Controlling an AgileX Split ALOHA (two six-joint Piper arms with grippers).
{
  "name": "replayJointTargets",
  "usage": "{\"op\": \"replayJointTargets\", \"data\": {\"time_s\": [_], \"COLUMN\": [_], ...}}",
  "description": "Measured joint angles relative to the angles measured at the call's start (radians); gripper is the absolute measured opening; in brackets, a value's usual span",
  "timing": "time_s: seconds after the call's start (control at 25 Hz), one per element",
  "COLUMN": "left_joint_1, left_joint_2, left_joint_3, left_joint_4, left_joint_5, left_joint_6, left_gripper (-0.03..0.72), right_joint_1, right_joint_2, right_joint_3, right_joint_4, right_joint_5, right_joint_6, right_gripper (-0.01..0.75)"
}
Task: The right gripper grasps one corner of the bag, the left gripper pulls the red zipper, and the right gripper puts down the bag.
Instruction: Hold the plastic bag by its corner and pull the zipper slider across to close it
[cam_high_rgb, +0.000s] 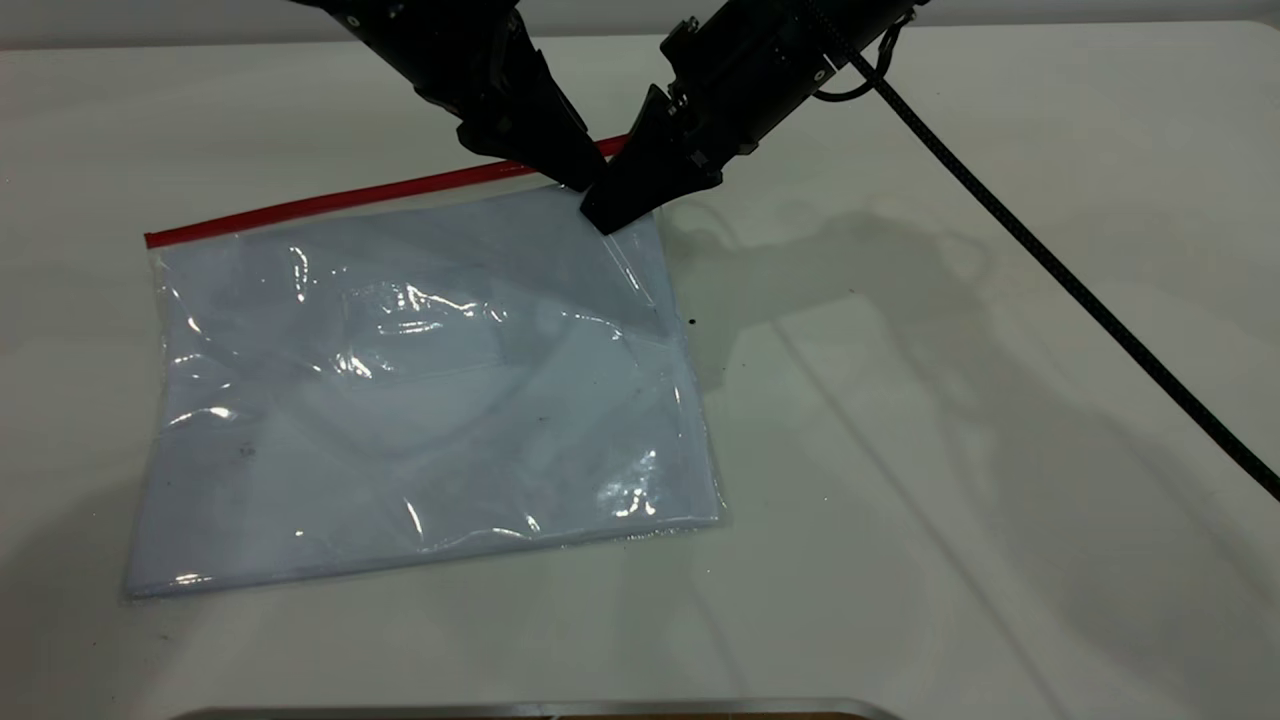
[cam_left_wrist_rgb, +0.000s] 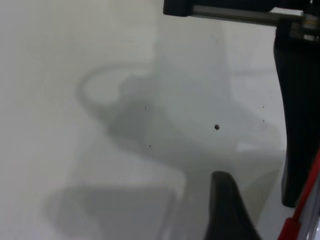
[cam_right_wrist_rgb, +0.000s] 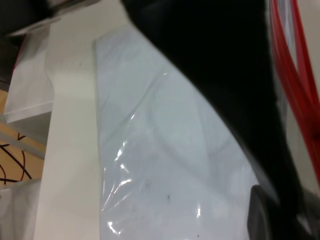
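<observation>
The bag lies on the white table with its far right corner held up, bluish-white and crinkly. The red zipper runs along its far long edge. Both grippers meet at the bag's far right corner. My right gripper comes to a point on that corner and looks shut on it. My left gripper sits just left of it, over the zipper's right end. In the left wrist view its fingers stand apart, with the zipper and its slider tab beside one finger. The right wrist view shows the bag and the zipper.
The right arm's black cable trails across the right half of the table. A metal edge shows at the front border. A small dark speck lies just right of the bag.
</observation>
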Motion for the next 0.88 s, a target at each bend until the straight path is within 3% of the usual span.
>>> {"op": "replayJointTargets", "data": {"time_s": [0.52,0.64,0.88], "left_joint_1": [-0.003,-0.004,-0.005], "left_joint_2": [0.0,0.0,0.0], "left_joint_3": [0.0,0.0,-0.007], "left_joint_4": [0.0,0.0,0.009], "left_joint_5": [0.028,0.03,0.026], "left_joint_6": [0.0,0.0,-0.006], "left_gripper": [0.082,0.04,0.038], "right_joint_1": [-0.002,-0.006,-0.046], "right_joint_2": [0.0,0.001,0.002], "right_joint_3": [-0.001,-0.001,-0.001], "right_joint_4": [0.004,0.006,0.023], "right_joint_5": [-0.01,-0.01,0.026], "right_joint_6": [-0.001,-0.001,0.015], "right_gripper": [0.033,0.033,0.033]}}
